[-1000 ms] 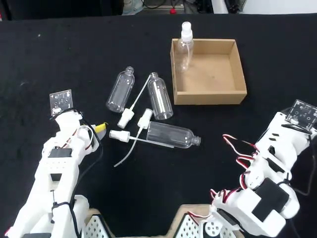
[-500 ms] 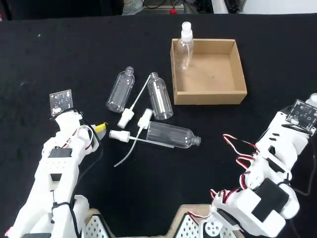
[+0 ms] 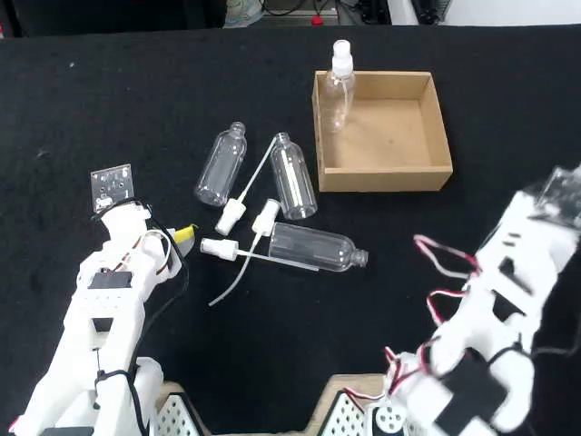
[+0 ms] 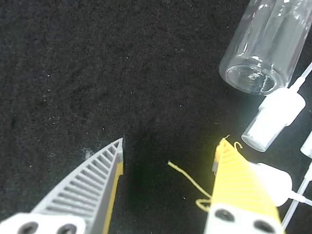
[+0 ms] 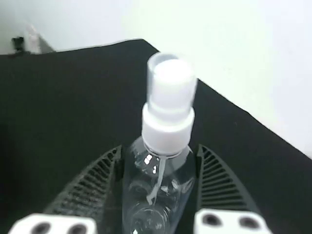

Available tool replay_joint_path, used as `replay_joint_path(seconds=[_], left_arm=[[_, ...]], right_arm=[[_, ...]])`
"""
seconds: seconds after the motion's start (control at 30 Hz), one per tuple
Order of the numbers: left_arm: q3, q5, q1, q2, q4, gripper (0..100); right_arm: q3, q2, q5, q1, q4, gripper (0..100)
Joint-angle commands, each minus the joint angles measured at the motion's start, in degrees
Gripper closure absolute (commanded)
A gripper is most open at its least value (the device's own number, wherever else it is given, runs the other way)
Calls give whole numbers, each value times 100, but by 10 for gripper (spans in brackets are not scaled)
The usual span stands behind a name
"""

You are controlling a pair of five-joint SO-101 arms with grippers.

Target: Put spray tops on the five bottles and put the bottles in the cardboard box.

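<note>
We are seeing the right gripper [image 5: 159, 147] gripping a capped bottle [image 5: 167, 122], snug on both sides; the left gripper [image 4: 172, 142] is hanging wide apart, holding nothing, beside loose spray tops [image 4: 273, 119]; three uncapped bottles [image 3: 293, 175] are lying at eight o'clock of the cardboard box [image 3: 386, 178]; a second capped bottle [image 3: 339, 91] is standing in its eleven o'clock corner.

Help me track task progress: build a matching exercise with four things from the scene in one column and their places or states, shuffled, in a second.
Column 1
1. left tool
2. right tool
3. cardboard box
4. lying bottle nearest the right arm

Column 2
A. has a capped standing bottle in one corner
B. open above the black table
C. uncapped, on its side
D. shut on the held bottle, which has its spray top on

Pairs: 1-B, 2-D, 3-A, 4-C.
</note>
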Motion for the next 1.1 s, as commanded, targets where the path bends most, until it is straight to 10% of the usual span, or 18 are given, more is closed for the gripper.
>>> replay_joint_path(seconds=[0.0, 0.37, 0.7, 1.07], left_arm=[[-48, -35, 75, -123, -97, 711], [-48, -35, 75, -70, -132, 711], [-48, -35, 75, -62, -132, 711], [-48, -35, 75, -62, -132, 711]], right_arm=[[-1244, -998, -404, -378, 2514, 847], [-2703, -1244, -782, -2057, 4132, 848], [-2044, -1235, -1196, -3648, 1820, 850], [-2932, 1042, -1213, -3411, 765, 850]])
